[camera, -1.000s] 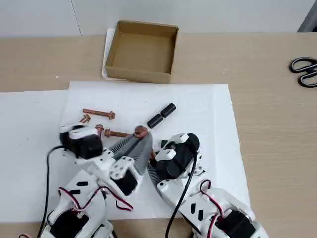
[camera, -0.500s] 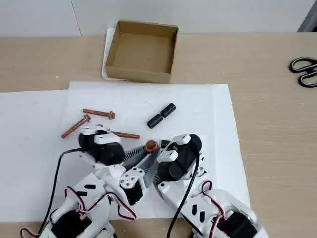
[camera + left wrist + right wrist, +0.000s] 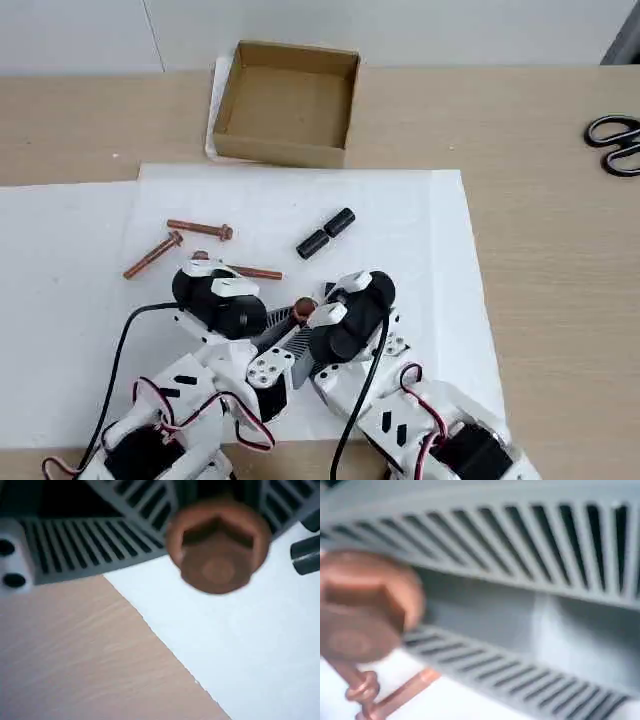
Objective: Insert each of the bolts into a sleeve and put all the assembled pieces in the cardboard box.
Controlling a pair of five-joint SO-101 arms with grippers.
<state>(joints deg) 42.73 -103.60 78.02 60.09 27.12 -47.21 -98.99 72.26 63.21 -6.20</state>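
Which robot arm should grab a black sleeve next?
Probably the right. The left gripper is shut on a bolt, so it is busy, and the nearest black sleeve lies on the paper just ahead of the right arm.

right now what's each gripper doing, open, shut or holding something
left gripper: shut on a copper bolt
right gripper: cannot be told
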